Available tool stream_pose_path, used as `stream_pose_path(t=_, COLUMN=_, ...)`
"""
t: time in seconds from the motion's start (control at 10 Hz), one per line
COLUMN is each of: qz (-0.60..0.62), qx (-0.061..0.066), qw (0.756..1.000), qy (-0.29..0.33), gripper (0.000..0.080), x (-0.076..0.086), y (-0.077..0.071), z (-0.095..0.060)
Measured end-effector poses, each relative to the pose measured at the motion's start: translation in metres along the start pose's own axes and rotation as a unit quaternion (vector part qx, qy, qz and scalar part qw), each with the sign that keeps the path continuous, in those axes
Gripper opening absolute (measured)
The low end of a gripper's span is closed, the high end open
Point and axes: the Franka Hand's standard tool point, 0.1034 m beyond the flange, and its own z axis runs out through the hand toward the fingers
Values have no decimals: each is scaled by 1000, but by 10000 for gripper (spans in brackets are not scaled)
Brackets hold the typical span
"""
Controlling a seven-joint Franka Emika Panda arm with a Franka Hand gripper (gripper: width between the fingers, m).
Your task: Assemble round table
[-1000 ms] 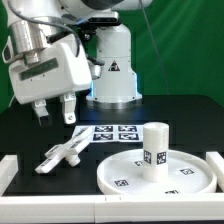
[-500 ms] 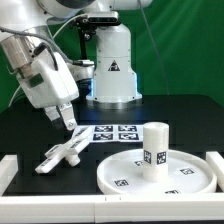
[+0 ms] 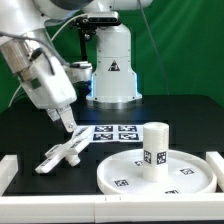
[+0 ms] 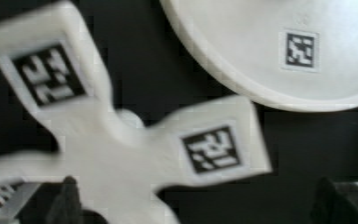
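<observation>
The cross-shaped foot (image 3: 65,152) lies tilted on the black table at the exterior view's left. It fills the wrist view (image 4: 123,130), with tags on its arms. The round top (image 3: 160,175) lies flat at the front right, and its edge shows in the wrist view (image 4: 274,50). The short thick leg (image 3: 153,148) stands upright on the top. My gripper (image 3: 64,118) hangs tilted a little above the foot's far end. It is open and empty, with its dark fingertips (image 4: 64,203) wide apart on either side of the foot.
The marker board (image 3: 110,133) lies flat behind the foot and the top. The white robot pedestal (image 3: 112,65) stands at the back. Low white rails sit at the front left (image 3: 8,170) and the right (image 3: 214,160) of the table.
The wrist has tilted and turned, and the fingers have swung to the right and slightly down toward the foot. The foot, top and leg have not moved.
</observation>
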Motion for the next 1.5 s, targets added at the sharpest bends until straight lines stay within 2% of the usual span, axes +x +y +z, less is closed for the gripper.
stream_pose_path(t=0.1, qz=37, qx=20, qw=999, qy=-28, gripper=649, x=3, y=5, z=2)
stream_pose_path(t=0.2, qz=45, qx=25, qw=998, qy=-26, gripper=649, x=8, y=8, z=2)
stream_pose_path(t=0.5, qz=43, qx=23, qw=998, qy=-25, gripper=649, x=8, y=8, z=2)
stream_pose_path(t=0.6, qz=53, qx=26, qw=998, qy=-29, gripper=649, x=9, y=11, z=3)
stream_pose_path(t=0.7, qz=96, qx=31, qw=994, qy=-44, gripper=649, x=15, y=25, z=9)
stream_pose_path(t=0.8, qz=127, qx=34, qw=990, qy=-48, gripper=649, x=18, y=31, z=12)
stream_pose_path(t=1.0, qz=150, qx=46, qw=986, qy=-51, gripper=649, x=20, y=31, z=14)
stream_pose_path(t=1.5, qz=148, qx=38, qw=987, qy=-48, gripper=649, x=10, y=24, z=28)
